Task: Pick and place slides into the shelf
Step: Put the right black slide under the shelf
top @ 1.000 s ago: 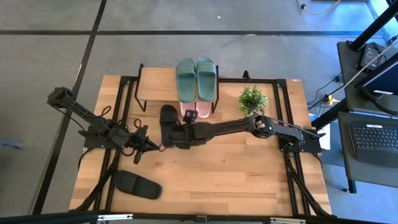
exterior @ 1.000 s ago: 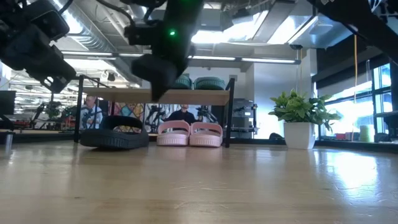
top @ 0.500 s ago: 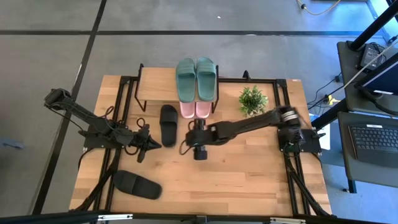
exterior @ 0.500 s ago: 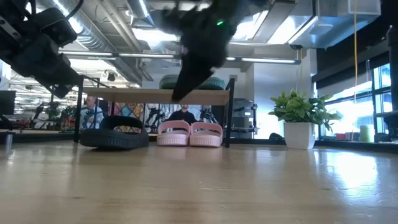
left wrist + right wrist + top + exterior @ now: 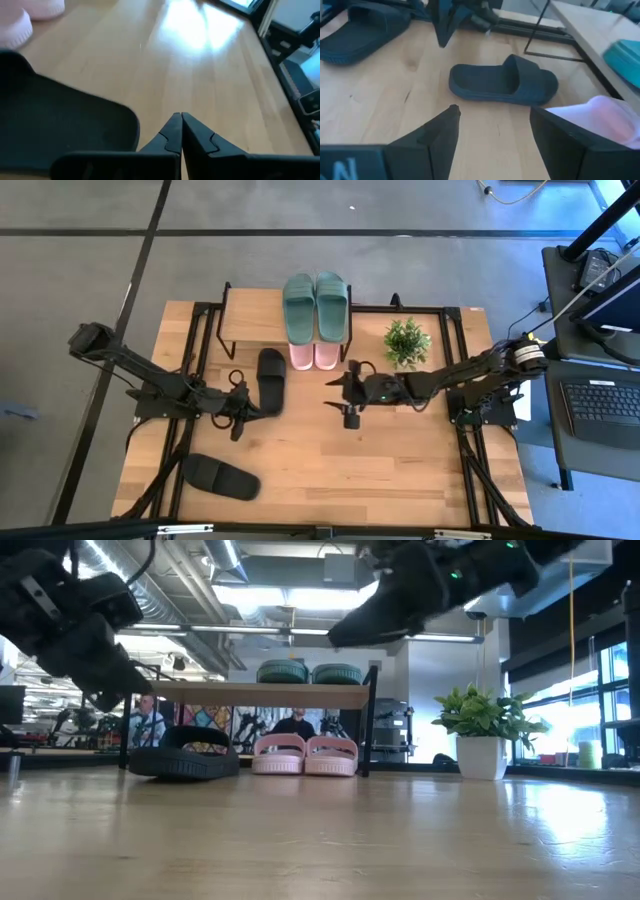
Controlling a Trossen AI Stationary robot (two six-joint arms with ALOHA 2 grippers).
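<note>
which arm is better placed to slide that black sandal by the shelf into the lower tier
Left, probably. The left gripper, shut, sits right beside the black slide; the open right gripper hangs farther off.

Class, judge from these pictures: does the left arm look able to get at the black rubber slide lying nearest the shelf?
Probably yes. The left gripper, jaws shut, hovers right beside that black rubber slide, with only bare wooden tabletop between them. It would need to open first.

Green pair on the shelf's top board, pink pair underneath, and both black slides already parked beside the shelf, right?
Not quite: the high view shows only one black slide beside the shelf; the other black slide lies at the table's near left corner. The green pair and pink pair are as stated.
</note>
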